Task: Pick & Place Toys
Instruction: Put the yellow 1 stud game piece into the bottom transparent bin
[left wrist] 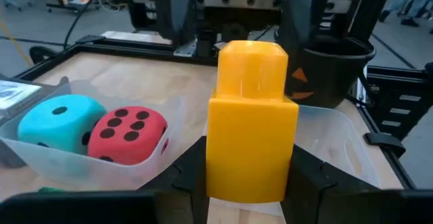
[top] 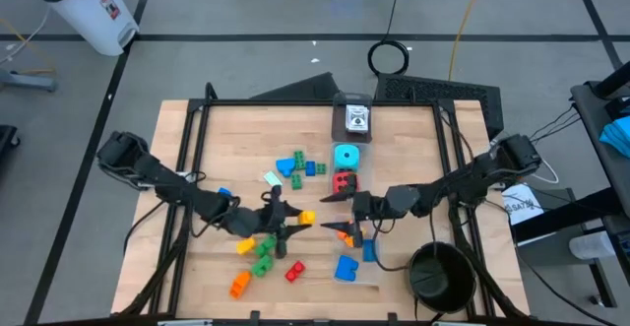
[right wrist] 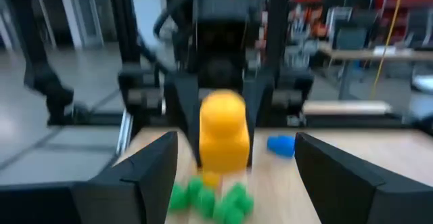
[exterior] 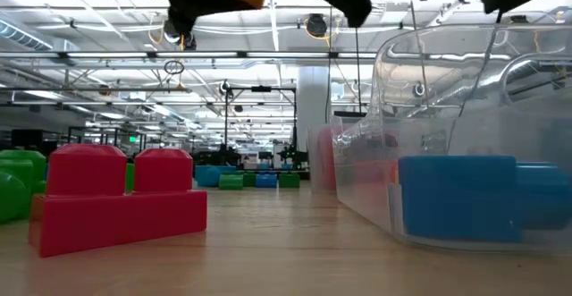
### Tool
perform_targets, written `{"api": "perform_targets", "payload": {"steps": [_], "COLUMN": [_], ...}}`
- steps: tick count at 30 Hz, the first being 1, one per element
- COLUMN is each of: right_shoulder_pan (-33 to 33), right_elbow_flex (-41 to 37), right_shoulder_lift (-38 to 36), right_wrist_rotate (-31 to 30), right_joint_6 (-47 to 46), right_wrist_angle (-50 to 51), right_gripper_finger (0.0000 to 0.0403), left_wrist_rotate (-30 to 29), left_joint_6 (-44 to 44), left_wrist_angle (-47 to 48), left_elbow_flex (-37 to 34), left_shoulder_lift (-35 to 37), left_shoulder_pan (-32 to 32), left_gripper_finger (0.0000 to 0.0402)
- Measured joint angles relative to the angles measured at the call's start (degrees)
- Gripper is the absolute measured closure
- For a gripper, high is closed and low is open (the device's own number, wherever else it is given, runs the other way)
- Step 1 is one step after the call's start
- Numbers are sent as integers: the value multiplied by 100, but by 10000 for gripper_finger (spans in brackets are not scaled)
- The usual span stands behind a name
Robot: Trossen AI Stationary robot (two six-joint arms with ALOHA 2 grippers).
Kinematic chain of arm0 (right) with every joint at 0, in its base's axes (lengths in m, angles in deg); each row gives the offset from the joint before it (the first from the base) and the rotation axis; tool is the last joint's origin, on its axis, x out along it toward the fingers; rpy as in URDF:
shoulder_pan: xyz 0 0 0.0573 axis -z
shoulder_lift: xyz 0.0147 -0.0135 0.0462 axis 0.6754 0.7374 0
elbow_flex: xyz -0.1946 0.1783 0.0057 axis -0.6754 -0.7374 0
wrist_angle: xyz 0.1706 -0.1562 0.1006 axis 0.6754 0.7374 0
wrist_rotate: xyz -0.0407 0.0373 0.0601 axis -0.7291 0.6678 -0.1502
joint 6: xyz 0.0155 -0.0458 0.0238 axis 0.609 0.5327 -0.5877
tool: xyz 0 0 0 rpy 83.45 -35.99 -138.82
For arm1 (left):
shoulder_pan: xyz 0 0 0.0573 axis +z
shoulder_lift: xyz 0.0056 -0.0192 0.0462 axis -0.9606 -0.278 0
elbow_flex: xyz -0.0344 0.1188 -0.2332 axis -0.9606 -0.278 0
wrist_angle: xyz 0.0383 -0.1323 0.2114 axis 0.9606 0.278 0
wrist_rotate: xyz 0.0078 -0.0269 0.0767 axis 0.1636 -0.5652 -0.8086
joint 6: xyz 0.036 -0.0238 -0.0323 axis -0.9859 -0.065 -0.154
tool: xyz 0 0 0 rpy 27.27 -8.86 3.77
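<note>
**Yellow brick, held in left tool**

Item: yellow brick (left wrist: 252, 122), rigid moulded plastic, judged light, smooth and slippery. Location: centre of frame in the high view, lifted above the bench (top: 413, 139). Left tool (top: 292, 220) clamps its flat lower sides; a grip on flat faces, below the stud, seems best. Right tool (top: 345, 229) spread wide, empty, facing it.

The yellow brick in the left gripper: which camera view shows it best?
The left wrist view: the yellow brick fills the centre, clamped in the left gripper. The right wrist view shows it smaller and blurred, the high view only as a speck, and the low view just its lower edge.
</note>
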State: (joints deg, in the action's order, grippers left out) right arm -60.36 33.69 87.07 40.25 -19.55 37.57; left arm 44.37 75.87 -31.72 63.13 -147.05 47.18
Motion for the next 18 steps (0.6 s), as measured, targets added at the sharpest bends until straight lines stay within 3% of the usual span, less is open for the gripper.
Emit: {"api": "perform_targets", "payload": {"steps": [7,18], "right_shoulder_pan": [183,298], "right_elbow_flex": [16,387], "right_shoulder_lift": [582,1226], "right_wrist_rotate": [372,439], "right_joint_6": [1,44], "right_wrist_angle": [-1188,-1389], "right_gripper_finger": [135,137], "left_wrist_rotate": [369,665], "left_joint_6": [-118,-237], "left_wrist_angle": [-113,-402], "left_elbow_flex": [0,0], "left_shoulder_lift": [-18,-16], "left_shoulder_pan": [265,352], "left_gripper_finger": [272,272]}}
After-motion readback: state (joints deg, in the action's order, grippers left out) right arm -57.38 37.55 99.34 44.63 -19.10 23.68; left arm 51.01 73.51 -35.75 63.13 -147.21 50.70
